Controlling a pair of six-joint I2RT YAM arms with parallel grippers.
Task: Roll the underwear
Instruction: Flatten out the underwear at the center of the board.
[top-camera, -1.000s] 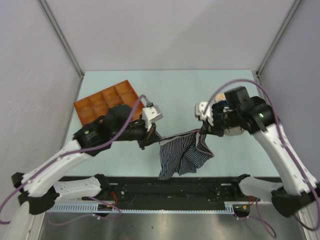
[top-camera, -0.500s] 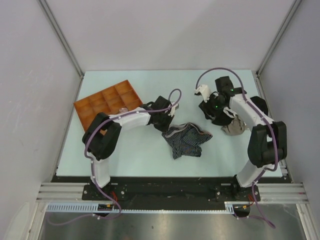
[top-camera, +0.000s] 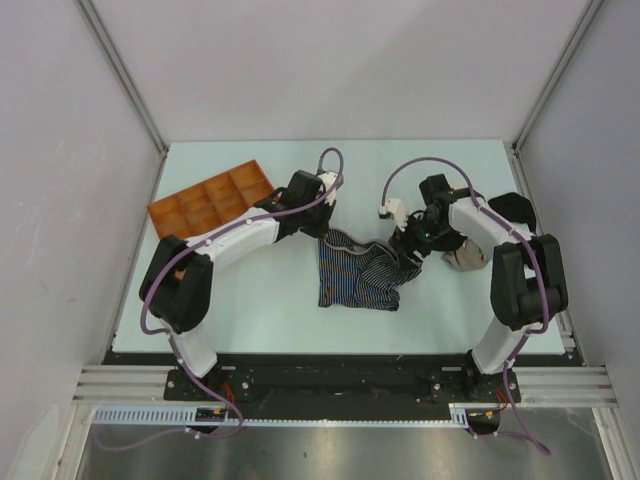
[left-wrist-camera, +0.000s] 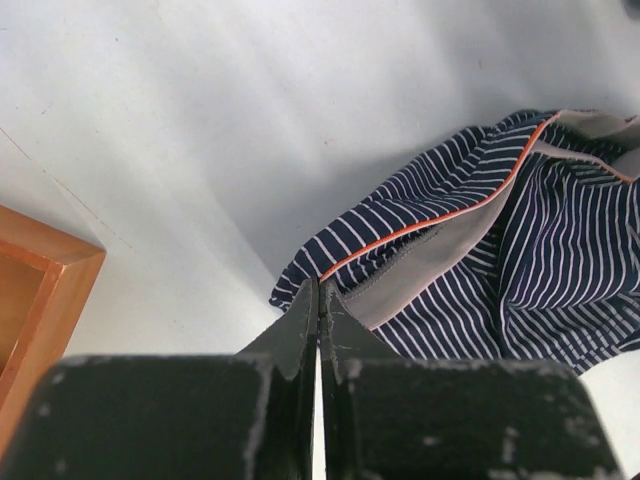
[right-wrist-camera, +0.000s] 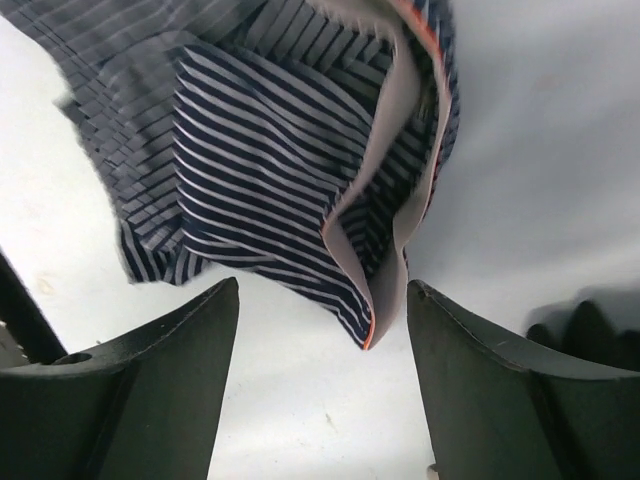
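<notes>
The navy white-striped underwear (top-camera: 358, 280) lies crumpled on the pale table between my two arms. My left gripper (top-camera: 325, 235) is at its far left corner. In the left wrist view that gripper (left-wrist-camera: 320, 285) is shut, pinching the orange-trimmed waistband edge of the striped underwear (left-wrist-camera: 560, 250). My right gripper (top-camera: 408, 255) sits at the garment's right end. Seen from the right wrist, the gripper (right-wrist-camera: 322, 290) stands open, and a folded waistband corner of the underwear (right-wrist-camera: 260, 150) hangs between the fingers without touching them. A pale beige piece of underwear (top-camera: 466, 258) lies just right of the right wrist.
The orange compartmented tray (top-camera: 210, 200) stands at the back left, and its corner (left-wrist-camera: 40, 290) shows close to my left gripper. Grey walls enclose the table on three sides. The black rail with the arm bases (top-camera: 340, 375) runs along the near edge.
The striped underwear, stretched in the air between both grippers a second ago, now lies on the table. My right gripper has opened and let go. My left arm has reached farther back.
</notes>
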